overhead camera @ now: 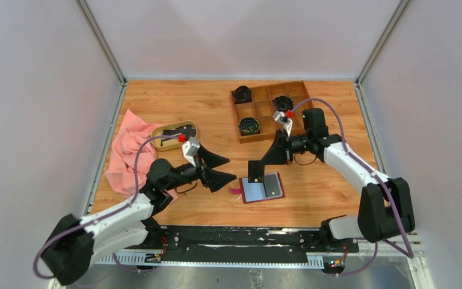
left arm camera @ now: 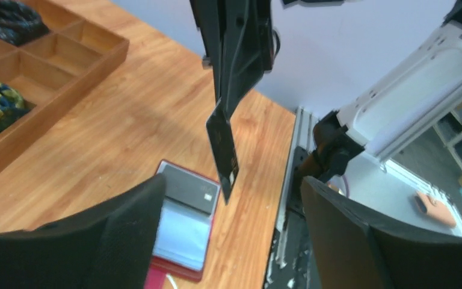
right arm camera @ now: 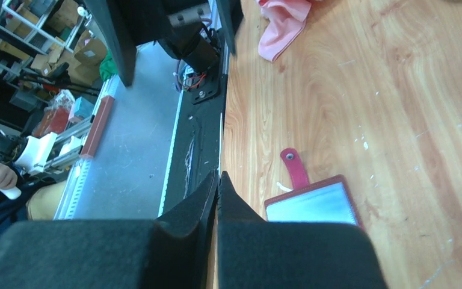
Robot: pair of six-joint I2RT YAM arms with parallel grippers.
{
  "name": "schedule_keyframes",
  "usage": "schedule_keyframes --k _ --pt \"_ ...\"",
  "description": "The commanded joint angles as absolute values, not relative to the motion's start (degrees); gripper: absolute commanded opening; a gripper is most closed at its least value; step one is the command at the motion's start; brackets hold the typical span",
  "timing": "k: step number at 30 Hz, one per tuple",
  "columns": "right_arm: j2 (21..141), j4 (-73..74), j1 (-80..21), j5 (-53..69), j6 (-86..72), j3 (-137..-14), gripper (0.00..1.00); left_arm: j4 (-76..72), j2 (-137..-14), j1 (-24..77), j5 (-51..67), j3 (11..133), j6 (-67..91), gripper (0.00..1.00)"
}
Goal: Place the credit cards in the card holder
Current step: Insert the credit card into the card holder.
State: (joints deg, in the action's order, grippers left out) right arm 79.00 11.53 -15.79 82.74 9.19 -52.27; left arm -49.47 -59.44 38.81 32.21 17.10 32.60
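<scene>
Black plastic card, judged stiff, light, slick: your right gripper jaws pinch its top edge; left gripper jaws gape empty.

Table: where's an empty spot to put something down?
Bare wood: the back strip of the table between the tan dish and the wooden box, and the patch right of the card holder. Crowded: beside the holder, where the left end effector and the right end effector, holding a credit card, meet.
</scene>
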Motion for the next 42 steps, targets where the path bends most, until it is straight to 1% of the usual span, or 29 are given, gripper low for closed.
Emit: schedule_keyframes --k 1,2,3,4,5,6,9,13,16,22,28,31,35,42 --pt "73.14 9.59 -13.71 80.27 7.33 -43.37 0.0 -37.18 -42.87 38.53 23.98 11.15 24.69 0.95" --pt "70.94 5.15 -12.61 78.49 3.27 -40.1 0.0 -37.04 -38.6 38.5 22.05 9.28 24.92 0.99" --pt "69.01 -3.46 -11.13 76.78 -1.59 -36.95 0.0 -36.49 -34.9 38.52 19.33 7.46 26.0 1.0" --pt "67.39 -8.62 -9.73 75.45 -6.42 -33.42 0.0 -35.45 -31.6 38.5 16.62 6.1 27.56 1.0" --pt "66.99 -10.51 -8.77 74.19 -9.28 -32.26 0.0 -33.96 -28.69 38.5 14.28 4.99 29.32 1.0" --pt "67.4 -9.39 -8.1 73.58 -9.89 -32.07 0.0 -32.89 -26.71 38.5 13.39 4.26 30.46 1.0" --pt "68.61 -5.63 -7.26 71.98 -9.32 -31.44 0.0 -32.29 -25.35 38.41 14.72 3.26 32.92 1.0" --pt "69.94 -4.99 -6.35 72.84 -12.64 -29.19 0.0 -32.32 -31.08 38.41 18.08 3.83 36.01 1.0" --pt "70.02 -4.19 -5.31 70.66 -13.59 -28.03 0.0 -32.34 -37.38 38.77 19.14 4.05 36.13 0.98" --pt "73.04 -4.36 -1.31 64.27 -13.89 -24.72 0.0 -32.42 -44.85 44.17 12.6 5.57 32.67 0.96" --pt "74.74 -9.45 -0.98 57.94 -16.4 -23.45 0.0 -32.82 -52.7 45.32 7.87 7.56 35.77 0.91" --pt "75.69 -13.24 -1.05 57.2 -19.15 -22.58 0.0 -33.54 -55.89 45.52 7.58 8.53 37.09 0.88" --pt "76.49 -13.31 -1.02 56.09 -19.04 -22.4 0.0 -34.44 -58.86 45.61 7.14 9.24 38.57 0.84" --pt "78.49 -14.24 -1.14 57.46 -19.91 -22.27 0.0 -36.27 -63.34 45.7 7.04 9.94 41.12 0.81"
